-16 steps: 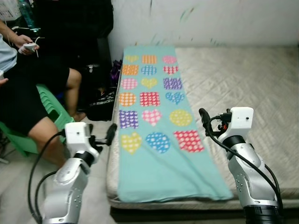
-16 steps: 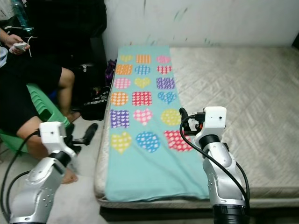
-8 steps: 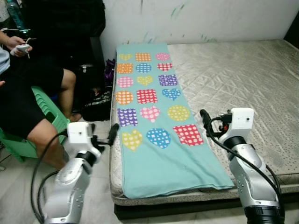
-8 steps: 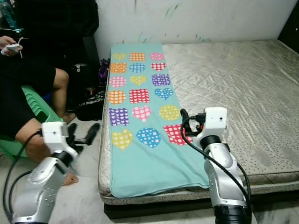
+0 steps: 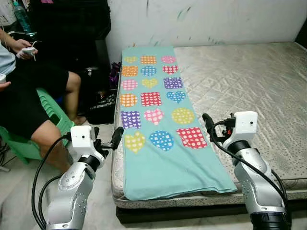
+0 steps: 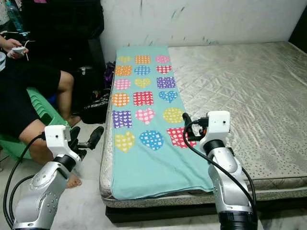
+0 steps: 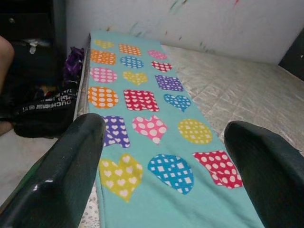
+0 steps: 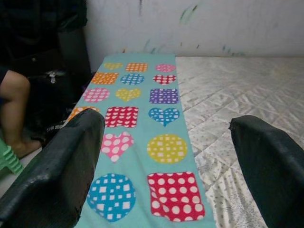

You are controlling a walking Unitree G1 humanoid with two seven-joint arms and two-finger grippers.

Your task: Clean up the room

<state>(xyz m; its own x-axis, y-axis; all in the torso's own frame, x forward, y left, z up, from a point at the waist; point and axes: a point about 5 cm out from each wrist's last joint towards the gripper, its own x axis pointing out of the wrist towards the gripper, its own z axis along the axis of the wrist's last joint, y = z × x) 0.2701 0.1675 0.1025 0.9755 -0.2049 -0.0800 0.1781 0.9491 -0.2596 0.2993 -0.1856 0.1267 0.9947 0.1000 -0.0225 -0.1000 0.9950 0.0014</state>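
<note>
a teal blanket [image 5: 163, 139] printed with bright dotted hearts, circles and squares lies flat along the left side of a bare quilted mattress [image 5: 249, 81], running from the wall end to the near edge, where its hem hangs just over. my left hand [image 5: 106, 140] hovers just off the mattress's left edge, over the floor, fingers spread wide and grasping nothing. my right hand [image 5: 208, 125] hangs above the mattress beside the blanket's right border, near the red dotted square [image 5: 192, 137]; its fingers are also spread apart and empty. to my left a person [image 5: 29, 96] sits on a green plastic stool [image 5: 53, 117], holding a small white device [image 5: 29, 48]. a dark bag [image 5: 103, 108] rests on the floor between the stool and the bed.
</note>
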